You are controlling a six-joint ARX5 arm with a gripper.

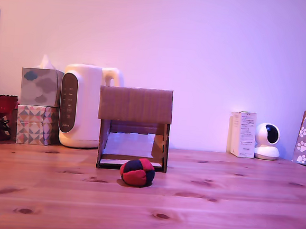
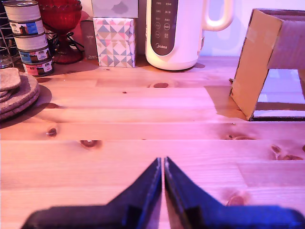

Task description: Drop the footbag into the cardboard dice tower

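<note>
The tool (image 2: 164, 164), two dark tapered fingers pressed together, hovers over knotty pine desk (image 1: 230, 205); the stitched footbag (image 1: 137, 172) sits before the corrugated tower (image 1: 136, 105).

Home tabletop — kettle (image 1: 81, 105), tissue boxes (image 1: 38, 105), pine table (image 1: 215, 204)

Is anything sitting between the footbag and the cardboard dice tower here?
Nothing visible. The footbag lies on bare table just in front of the cardboard dice tower, with only wood between them.
</note>
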